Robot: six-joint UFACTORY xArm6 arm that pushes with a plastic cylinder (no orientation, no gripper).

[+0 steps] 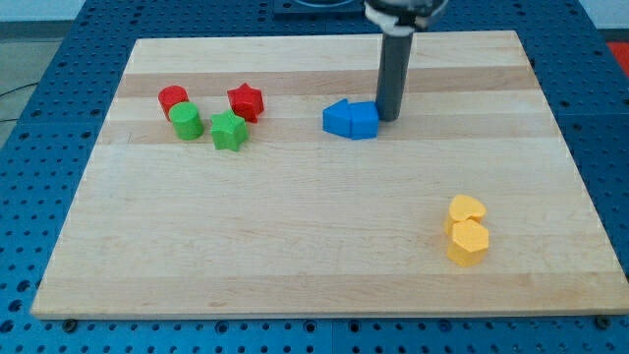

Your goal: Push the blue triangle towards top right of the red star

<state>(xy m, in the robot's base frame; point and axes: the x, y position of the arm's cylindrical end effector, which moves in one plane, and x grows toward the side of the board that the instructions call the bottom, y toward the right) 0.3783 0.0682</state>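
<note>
The blue triangle [337, 117] lies near the board's upper middle, touching a blue block [364, 120] on its right. The red star [245, 101] sits well to the left of them, at the upper left. My tip [387, 118] rests on the board just right of the blue block, touching or almost touching its right side. The rod rises straight up from there to the view's top.
A green star [229, 130], a green cylinder [185, 122] and a red cylinder [173, 99] cluster by the red star. Two yellow blocks [466, 209] [468, 242] sit at the lower right. The wooden board [314, 265] lies on a blue perforated table.
</note>
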